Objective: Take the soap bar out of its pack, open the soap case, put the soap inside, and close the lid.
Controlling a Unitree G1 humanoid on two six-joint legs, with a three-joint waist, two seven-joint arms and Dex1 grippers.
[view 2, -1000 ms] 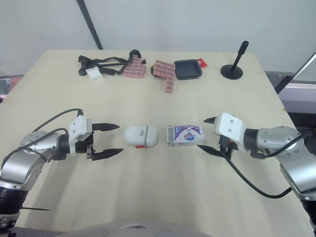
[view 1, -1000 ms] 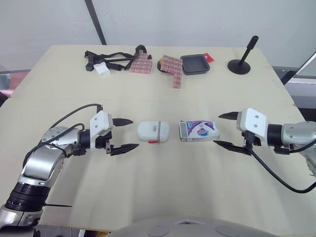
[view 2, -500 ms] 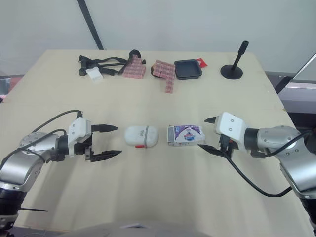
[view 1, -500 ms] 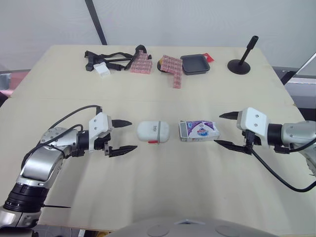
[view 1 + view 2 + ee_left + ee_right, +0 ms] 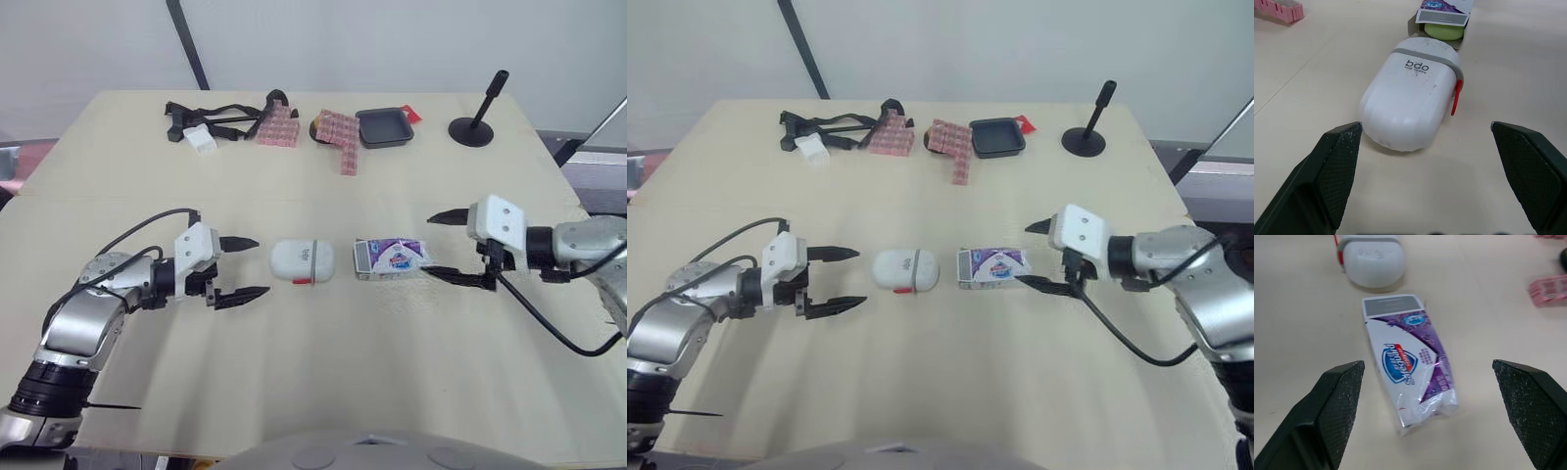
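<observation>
Left eye view: the left gripper (image 5: 261, 265) sits low over the table (image 5: 323, 362) with its 2 black fingers spread wide and nothing between them. Its tips point at the white soap case (image 5: 303, 260), which lies just beyond them, untouched, lid closed. The soap pack (image 5: 391, 258) lies flat just beside the case, on the case's right. The right gripper (image 5: 429, 246) faces the pack's far end, also released and wide. One tip is behind that end and the other in front of it, so close that contact cannot be told here. Pink blocks (image 5: 343, 137) and a black tray (image 5: 385, 127) sit close together at the table's far edge.

Left wrist view: the 2 fingers (image 5: 1339, 161) stand far apart, wider than the case. The rounded end of the case is level with the fingertips, with its edge meeting the left tip in this view and bare table only towards the right finger, but neither pad touches it. A red latch (image 5: 1455, 97) shows on the side of the case. Past it, the open end of the pack shows a green soap bar (image 5: 1444, 32) inside.

Right wrist view: the fingers (image 5: 1342, 396) are fully spread, and the crimped end of the pack reaches in between them. A clear gap lies on each side, and neither finger grips it.
</observation>
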